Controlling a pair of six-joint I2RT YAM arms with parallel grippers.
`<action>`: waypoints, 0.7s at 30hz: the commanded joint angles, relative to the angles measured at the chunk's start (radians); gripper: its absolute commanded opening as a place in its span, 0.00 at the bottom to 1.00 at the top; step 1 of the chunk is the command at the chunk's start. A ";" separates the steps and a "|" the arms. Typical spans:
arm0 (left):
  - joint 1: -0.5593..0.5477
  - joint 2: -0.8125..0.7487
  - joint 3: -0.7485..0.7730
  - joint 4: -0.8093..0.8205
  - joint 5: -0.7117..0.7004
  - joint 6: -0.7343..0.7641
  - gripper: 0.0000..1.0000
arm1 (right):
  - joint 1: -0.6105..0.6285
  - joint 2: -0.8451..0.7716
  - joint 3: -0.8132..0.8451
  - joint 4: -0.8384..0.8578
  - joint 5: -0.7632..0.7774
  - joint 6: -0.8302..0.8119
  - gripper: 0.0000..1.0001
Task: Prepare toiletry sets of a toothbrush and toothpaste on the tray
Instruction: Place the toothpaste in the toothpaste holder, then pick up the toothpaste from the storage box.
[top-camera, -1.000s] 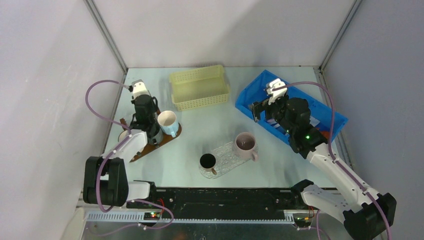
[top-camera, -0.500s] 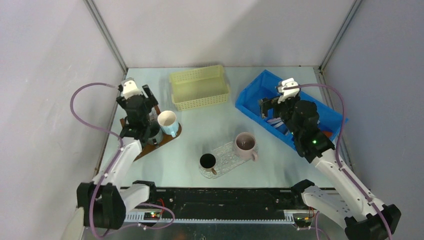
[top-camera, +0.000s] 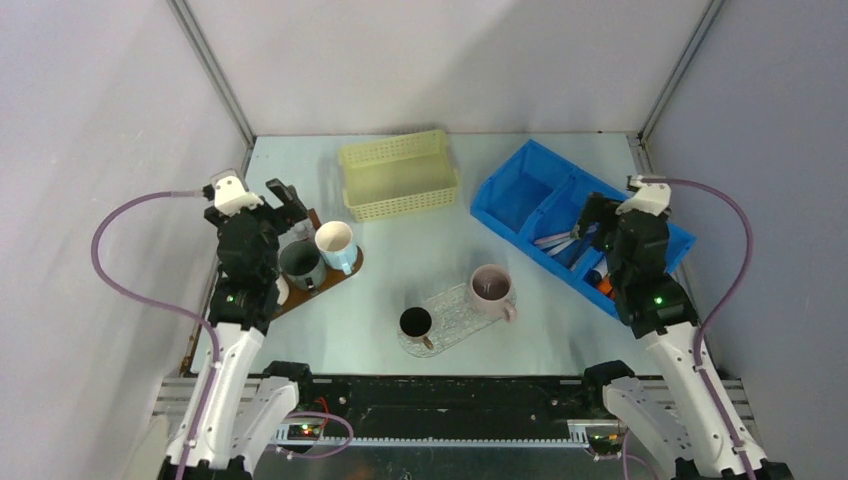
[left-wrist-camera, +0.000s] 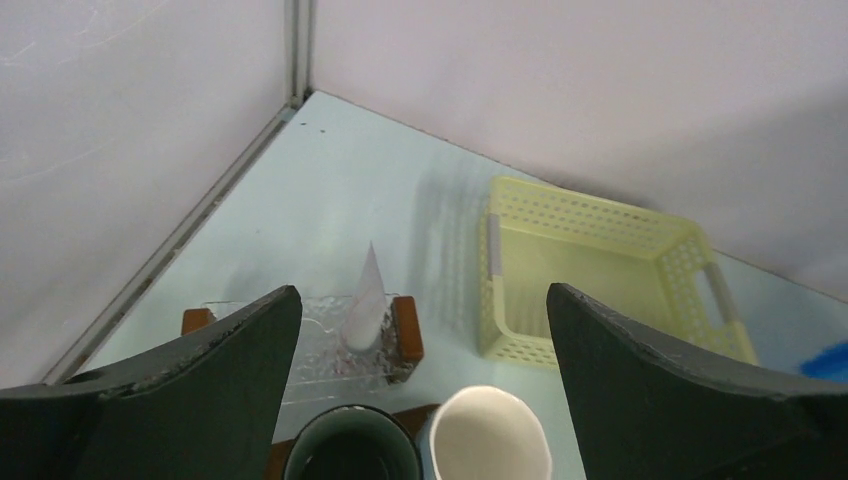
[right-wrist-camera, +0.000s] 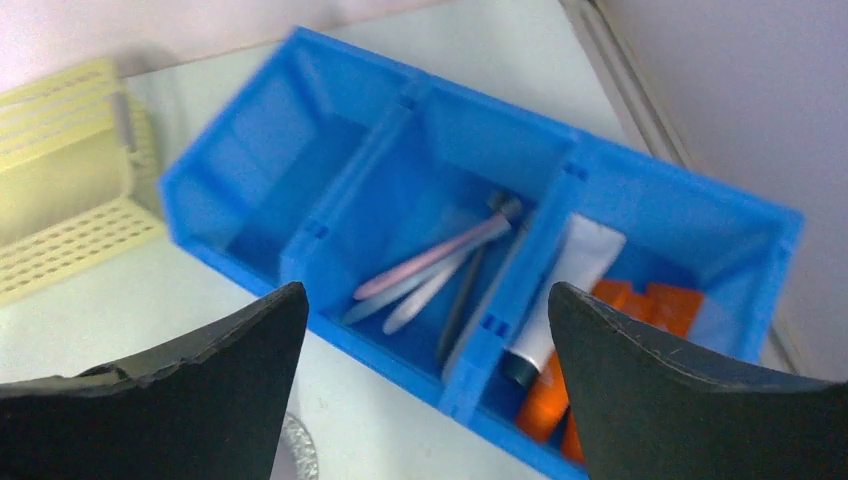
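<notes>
Toothbrushes (right-wrist-camera: 432, 256), pale pink, white and dark, lie in the middle compartment of the blue bin (right-wrist-camera: 240, 170). A white toothpaste tube (right-wrist-camera: 568, 285) and orange tubes (right-wrist-camera: 548, 405) lie in its right compartment. My right gripper (right-wrist-camera: 427, 288) hangs open above them, holding nothing; the top view shows this right gripper (top-camera: 592, 225) over the bin (top-camera: 520, 165). My left gripper (left-wrist-camera: 422, 290) is open and empty above the wooden tray (top-camera: 320, 288), raised over its mugs. A white tube (left-wrist-camera: 364, 300) stands tilted in a clear glass dish (left-wrist-camera: 300, 350) at the tray's far end.
A dark mug (top-camera: 299, 264) and a white mug (top-camera: 335, 244) stand on the wooden tray. A glass tray (top-camera: 452, 318) in the middle holds a black mug (top-camera: 415, 322) and a pink mug (top-camera: 489, 288). A yellow basket (top-camera: 400, 178) stands at the back.
My left gripper has opened, risen and drawn back to the left from the dark mug. My right gripper has moved from the bin's left part to over its right compartments.
</notes>
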 joint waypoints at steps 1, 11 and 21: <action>0.004 -0.072 0.044 -0.118 0.158 -0.053 1.00 | -0.088 -0.010 0.004 -0.186 0.080 0.213 0.91; -0.082 -0.126 0.040 -0.178 0.306 -0.109 1.00 | -0.307 0.145 0.001 -0.333 0.032 0.427 0.67; -0.152 -0.151 0.019 -0.217 0.368 -0.149 1.00 | -0.446 0.347 -0.046 -0.285 -0.097 0.531 0.47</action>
